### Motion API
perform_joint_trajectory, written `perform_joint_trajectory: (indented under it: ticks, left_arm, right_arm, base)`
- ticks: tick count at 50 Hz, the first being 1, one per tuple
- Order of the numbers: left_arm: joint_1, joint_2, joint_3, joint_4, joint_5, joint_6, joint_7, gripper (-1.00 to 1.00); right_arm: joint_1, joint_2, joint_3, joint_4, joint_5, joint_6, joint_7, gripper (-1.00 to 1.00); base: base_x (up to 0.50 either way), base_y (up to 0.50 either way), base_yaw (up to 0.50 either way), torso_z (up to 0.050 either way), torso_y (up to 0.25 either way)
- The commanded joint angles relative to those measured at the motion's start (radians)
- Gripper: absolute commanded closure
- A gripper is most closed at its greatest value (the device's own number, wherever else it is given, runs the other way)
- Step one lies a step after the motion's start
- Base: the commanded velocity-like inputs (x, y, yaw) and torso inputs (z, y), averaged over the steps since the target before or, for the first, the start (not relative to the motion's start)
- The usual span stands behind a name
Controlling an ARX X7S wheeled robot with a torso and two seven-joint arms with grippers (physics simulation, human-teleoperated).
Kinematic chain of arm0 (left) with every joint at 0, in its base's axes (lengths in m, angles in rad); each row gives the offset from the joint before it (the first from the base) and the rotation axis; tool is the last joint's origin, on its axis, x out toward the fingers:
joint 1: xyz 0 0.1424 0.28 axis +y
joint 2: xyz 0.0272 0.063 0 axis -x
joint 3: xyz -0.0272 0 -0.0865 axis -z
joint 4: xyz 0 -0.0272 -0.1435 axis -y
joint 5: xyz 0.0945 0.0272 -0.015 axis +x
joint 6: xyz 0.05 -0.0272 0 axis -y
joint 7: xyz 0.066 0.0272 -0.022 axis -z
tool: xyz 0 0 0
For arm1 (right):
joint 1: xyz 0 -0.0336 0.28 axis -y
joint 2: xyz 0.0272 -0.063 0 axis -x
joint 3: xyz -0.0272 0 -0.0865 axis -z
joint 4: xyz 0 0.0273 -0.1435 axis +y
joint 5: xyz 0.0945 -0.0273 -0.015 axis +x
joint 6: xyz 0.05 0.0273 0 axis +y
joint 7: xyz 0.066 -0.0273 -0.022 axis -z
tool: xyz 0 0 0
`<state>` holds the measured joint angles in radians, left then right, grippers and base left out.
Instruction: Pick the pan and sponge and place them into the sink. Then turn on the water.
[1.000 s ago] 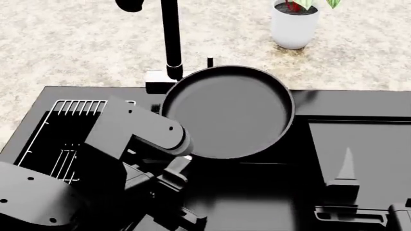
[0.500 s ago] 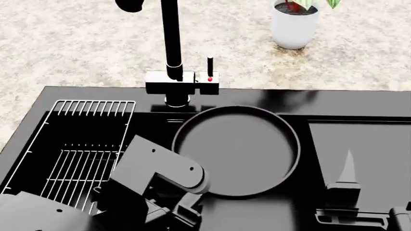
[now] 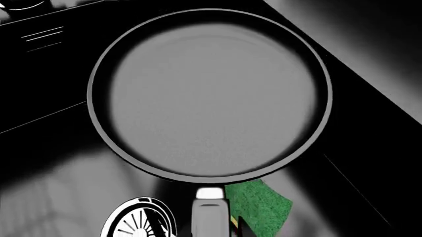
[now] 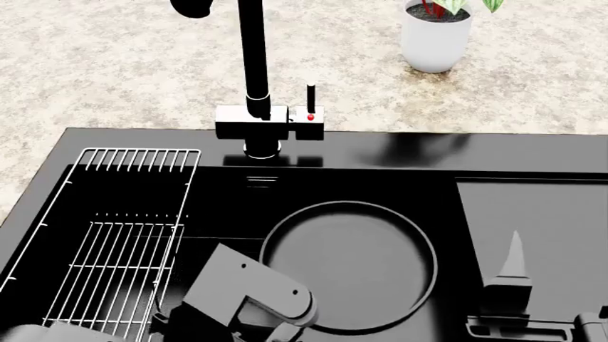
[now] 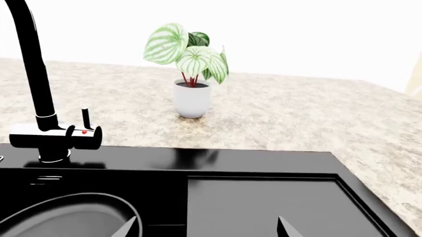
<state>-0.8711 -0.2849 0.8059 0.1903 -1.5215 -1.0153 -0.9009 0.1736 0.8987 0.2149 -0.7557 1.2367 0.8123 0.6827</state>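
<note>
The black pan [image 4: 349,265] is held up over the sink [image 4: 142,142] basin, right of the wire rack. In the left wrist view the pan [image 3: 209,94] fills the picture, and my left gripper [image 3: 197,227] is shut on its short handle [image 3: 209,212]. The green-topped sponge [image 3: 260,205] lies on the basin floor, partly under the pan's rim, beside the round metal drain [image 3: 135,223]. The sponge is hidden in the head view. My right gripper [image 5: 205,228] is open and empty over the draining ledge [image 4: 551,228]. No water shows.
The black faucet [image 4: 252,64] rises behind the basin, its small lever [image 4: 310,105] marked with a red dot. A white wire rack [image 4: 124,235] fills the basin's left part. A potted plant [image 4: 435,35] stands on the speckled counter at the back right.
My left arm has lowered the pan from in front of the faucet base down over the basin and pulled it nearer. The faucet base and lever came into sight. The right gripper stayed put.
</note>
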Motion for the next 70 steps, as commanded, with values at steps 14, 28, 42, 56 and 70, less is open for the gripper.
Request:
perform_joint_trajectory:
  ticks: [14,28,42,56,70]
  left_arm:
    - [0.016,0.026,0.035,-0.11,0.162,0.072,0.148,1.0]
    - [0.021,0.045,0.068,-0.193,0.245,0.121,0.184,1.0]
    - [0.061,0.101,0.099,-0.239,0.304,0.18,0.171,1.0]
    - [0.102,0.132,0.083,-0.327,0.34,0.263,0.153,1.0]
    - [0.112,0.127,0.094,-0.347,0.392,0.308,0.112,1.0]
  right_arm:
    - [-0.023,-0.016,0.006,0.009,-0.031,-0.014,-0.028,-1.0]
    - [-0.046,-0.02,0.012,0.011,-0.044,-0.025,-0.038,-1.0]
    - [-0.059,-0.034,-0.001,0.015,-0.062,-0.037,-0.048,-1.0]
    - [-0.087,-0.048,-0.002,0.018,-0.082,-0.054,-0.064,-1.0]
    - [-0.092,-0.06,-0.019,0.028,-0.104,-0.065,-0.078,-1.0]
  base:
    - [0.0,0.0,0.0,0.001,0.002]
    - [0.0,0.0,0.0,0.001,0.001]
    - [0.0,0.0,0.0,0.0,0.001]
    - [0.0,0.0,0.0,0.001,0.001]
    - [0.0,0.0,0.0,0.001,0.001]
